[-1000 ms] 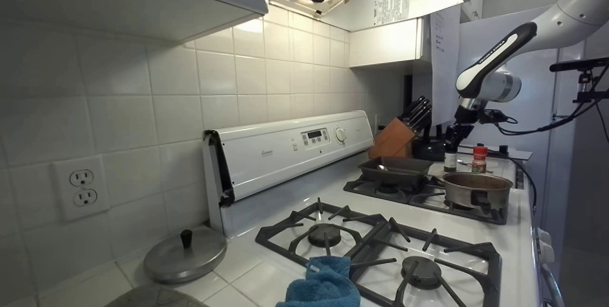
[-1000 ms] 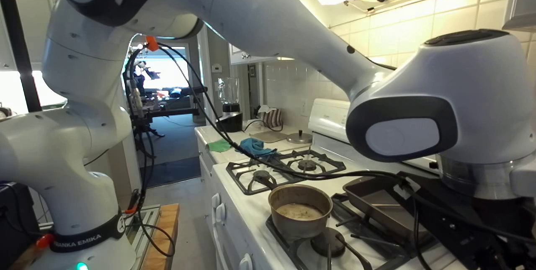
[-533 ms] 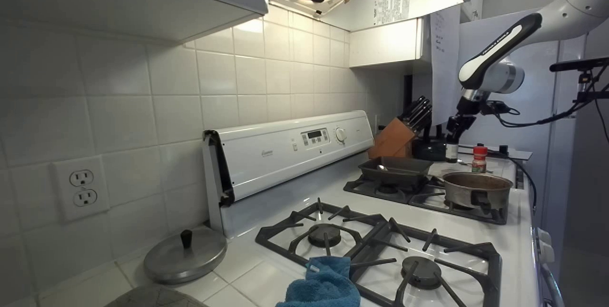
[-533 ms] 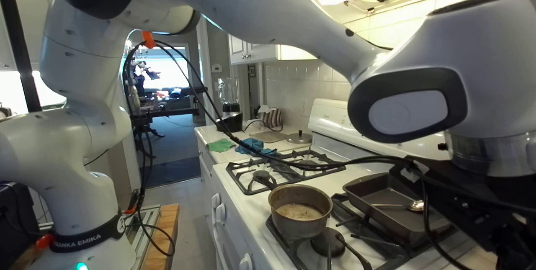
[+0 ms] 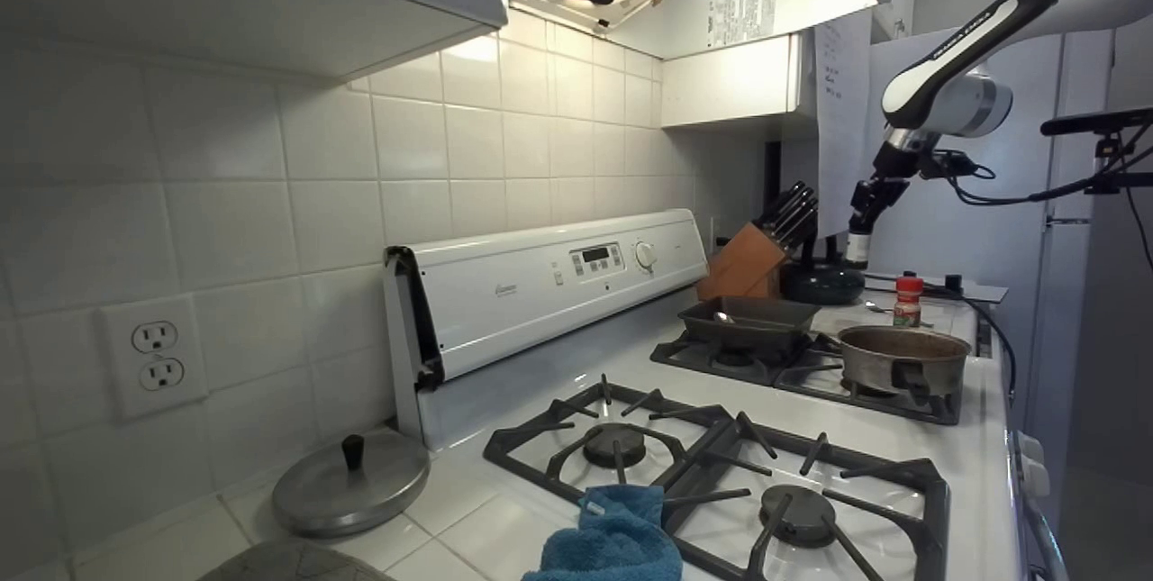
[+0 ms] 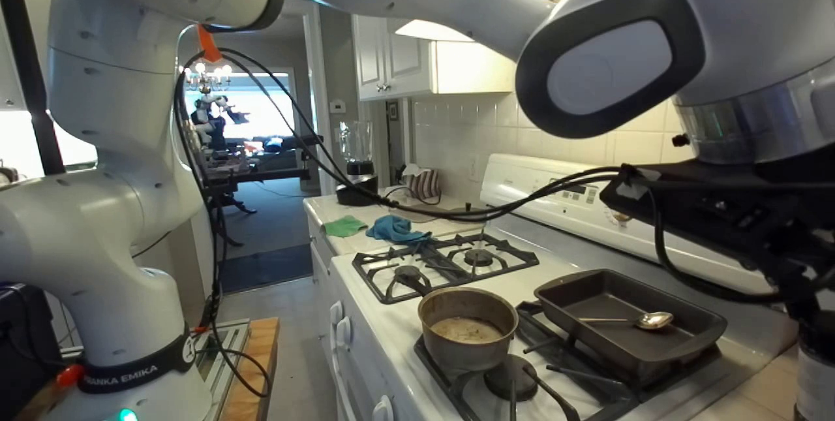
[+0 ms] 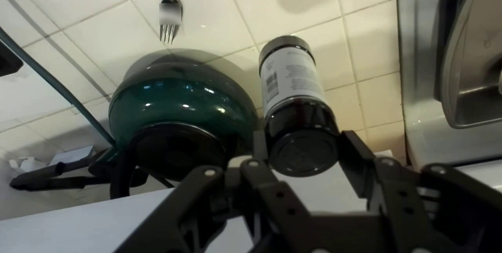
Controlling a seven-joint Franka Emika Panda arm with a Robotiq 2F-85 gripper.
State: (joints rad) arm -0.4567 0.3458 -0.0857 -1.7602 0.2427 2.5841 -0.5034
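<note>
My gripper (image 7: 304, 142) is shut on a jar (image 7: 292, 74) with a white label and dark ends. One finger pad sits against each side of its near end in the wrist view. The jar hangs in the air, slightly tilted in an exterior view (image 5: 857, 249), above the tiled counter. Below and beside it in the wrist view is a dark green rounded pot (image 7: 184, 96). A fork (image 7: 170, 13) lies on the tiles beyond. A red-capped spice bottle (image 5: 907, 300) stands on the counter. At the right edge of an exterior view the jar (image 6: 815, 372) is partly cut off.
On the stove are a saucepan (image 6: 466, 343) with some contents and a baking pan (image 6: 587, 277) holding a spoon (image 6: 652, 321). A knife block (image 5: 743, 266) stands behind the pan. Further along are a blue towel (image 5: 621, 536) and a pot lid (image 5: 351, 491). A hood overhangs the stove.
The arm has lifted the jar from near the counter. The jar has tilted a little. The baking pan and spoon have come out from behind the arm.
</note>
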